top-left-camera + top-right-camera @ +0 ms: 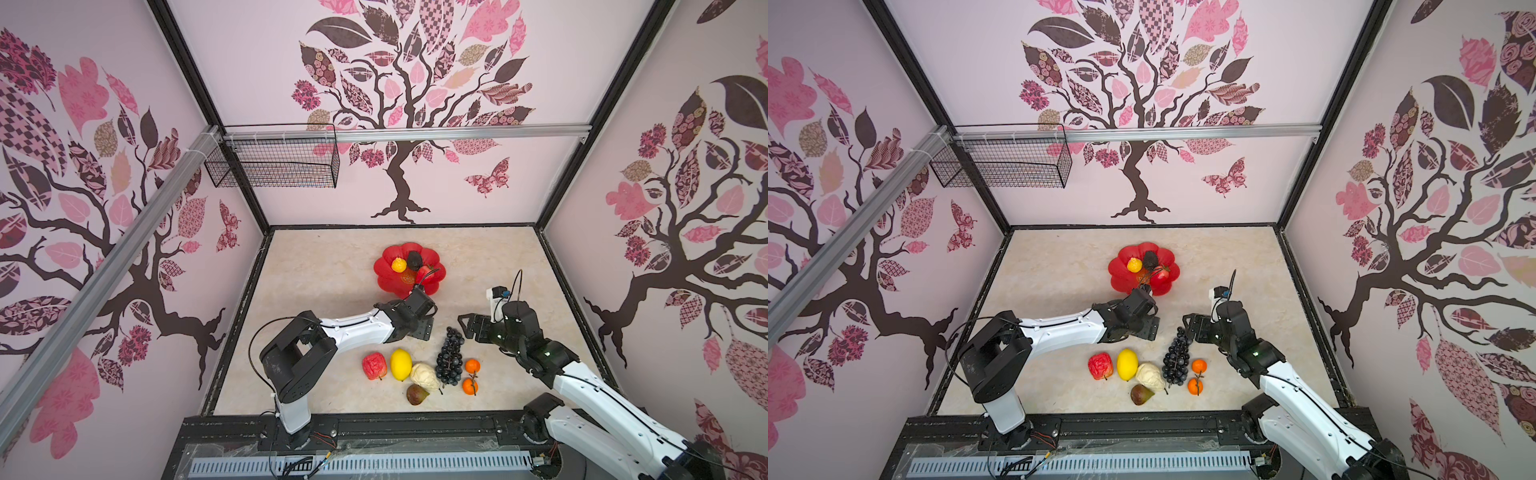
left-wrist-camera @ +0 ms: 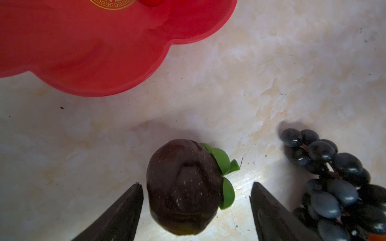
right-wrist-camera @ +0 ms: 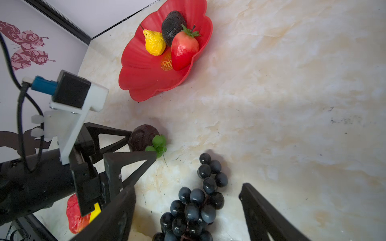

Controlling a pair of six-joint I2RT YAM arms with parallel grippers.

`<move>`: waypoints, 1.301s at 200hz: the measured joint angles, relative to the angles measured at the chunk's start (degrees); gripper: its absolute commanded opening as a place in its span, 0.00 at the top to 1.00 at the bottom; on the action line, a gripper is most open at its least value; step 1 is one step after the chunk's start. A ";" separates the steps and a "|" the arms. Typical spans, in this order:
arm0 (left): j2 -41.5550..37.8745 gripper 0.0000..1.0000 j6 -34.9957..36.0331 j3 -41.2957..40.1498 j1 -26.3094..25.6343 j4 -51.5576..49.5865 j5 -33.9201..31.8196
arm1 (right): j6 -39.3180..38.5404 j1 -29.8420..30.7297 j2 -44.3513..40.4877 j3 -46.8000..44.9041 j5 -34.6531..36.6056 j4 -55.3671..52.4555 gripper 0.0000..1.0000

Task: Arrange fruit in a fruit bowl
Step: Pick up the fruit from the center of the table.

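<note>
Although the worktop (image 1: 324, 299) shows whole in both top views, the left arm (image 1: 357, 326) covers one fruit there. Midway along the back edge sits the red bowl (image 1: 388, 282), cut off in the left wrist view. It holds a pear (image 3: 154, 42), an avocado (image 3: 173, 27) and a strawberry (image 3: 183, 51). The grape bunch (image 1: 450, 357) lies toward the front edge, among a lemon (image 1: 401, 364), an apple (image 1: 373, 365), a cream knobbly piece (image 1: 424, 376), a fig (image 1: 417, 394) and two oranges (image 1: 472, 366). The covered piece, a dark round fruit (image 2: 183, 187) with green leaves, lies on the worktop between bowl and grapes. The left hand (image 2: 196, 184) is spread around it. One finger (image 2: 125, 208) is just beside it, though whether it touches is unclear, and the other stands apart. The right hand (image 3: 188, 187) is spread wide astride the grape bunch's end nearer the back edge, not closed on it.
</note>
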 measured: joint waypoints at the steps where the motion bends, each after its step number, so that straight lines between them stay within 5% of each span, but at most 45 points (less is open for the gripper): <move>1: 0.02 0.23 -0.09 0.02 0.02 0.02 -0.02 | 0.00 0.00 0.00 0.00 0.00 0.00 0.17; 61: 2.14 0.27 -0.28 0.87 0.00 -0.59 -1.01 | -0.02 0.00 0.13 0.00 -0.35 0.02 0.17; 114: 2.62 0.43 -0.68 0.90 0.00 -0.87 -1.62 | 0.00 0.00 0.42 0.00 -0.81 0.24 0.17; 151: 1.81 0.46 -1.01 0.85 0.00 -0.72 -1.09 | 0.09 0.00 2.08 0.00 -1.42 0.50 0.17; 260: -18.99 0.45 -7.63 -11.02 0.15 8.85 5.97 | 0.22 4.20 6.14 2.82 -8.98 1.51 0.27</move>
